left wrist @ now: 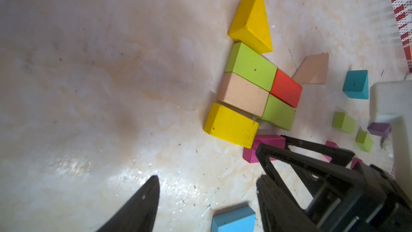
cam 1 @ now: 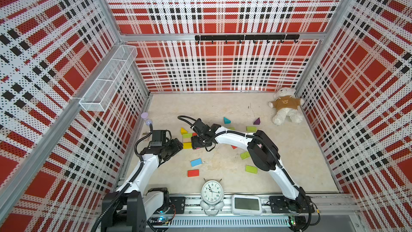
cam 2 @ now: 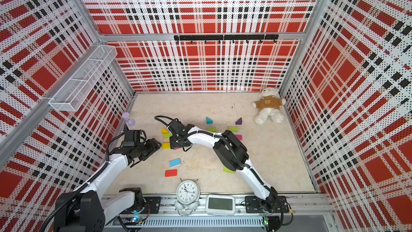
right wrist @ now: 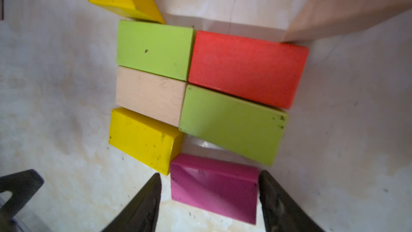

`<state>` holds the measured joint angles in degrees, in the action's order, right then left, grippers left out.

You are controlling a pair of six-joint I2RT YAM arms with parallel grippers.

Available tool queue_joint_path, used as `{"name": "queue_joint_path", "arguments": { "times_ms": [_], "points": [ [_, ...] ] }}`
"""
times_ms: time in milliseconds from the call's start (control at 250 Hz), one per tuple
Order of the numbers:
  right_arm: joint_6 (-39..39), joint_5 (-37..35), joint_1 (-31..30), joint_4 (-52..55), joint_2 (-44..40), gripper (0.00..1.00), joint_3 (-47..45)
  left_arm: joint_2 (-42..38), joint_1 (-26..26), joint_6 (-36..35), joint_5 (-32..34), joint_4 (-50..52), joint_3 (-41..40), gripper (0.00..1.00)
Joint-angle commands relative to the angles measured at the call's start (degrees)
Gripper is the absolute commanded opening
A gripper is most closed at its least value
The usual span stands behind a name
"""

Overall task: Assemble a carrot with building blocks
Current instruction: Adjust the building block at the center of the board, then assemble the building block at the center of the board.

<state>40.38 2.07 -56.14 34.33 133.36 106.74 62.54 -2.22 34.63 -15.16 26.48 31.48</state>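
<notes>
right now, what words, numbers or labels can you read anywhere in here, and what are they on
"12", "10", "8", "7": hour numerals on the alarm clock dial, seen upside down in both top views; its other numerals are too small to read.
No digits on the digital clock: its screen is blank.
No words on the teddy bear: only a bear-face patch on its shirt.
No print on the building blocks.

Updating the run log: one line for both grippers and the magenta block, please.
right gripper: open, straddling magenta block | magenta block: on table beside yellow rectangular block | left gripper: open, empty
</notes>
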Motion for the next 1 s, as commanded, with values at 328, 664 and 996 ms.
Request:
{"name": "queue_joint_path", "arguments": {
  "times_ms": [328,664,996],
  "points": [
    [-0.3,-2.3,0.3,-4.9,-10.3,0.73,-8.7,0.9,1.4,0.9,0.3,-1.0,-0.9,0.61],
    [-1.9,1.4,-1.1,-11.5,-14.8,0.28,-19.3,1.7,1.5,2.5,2.5,-8.0,-3.2,0.41],
    [0.2,5.7,-1.6,-16.0,-9.6,0.18,-18.8,9.5,1.2,4.3,0.9,-18.6,-4.1,0.38]
  ]
}}
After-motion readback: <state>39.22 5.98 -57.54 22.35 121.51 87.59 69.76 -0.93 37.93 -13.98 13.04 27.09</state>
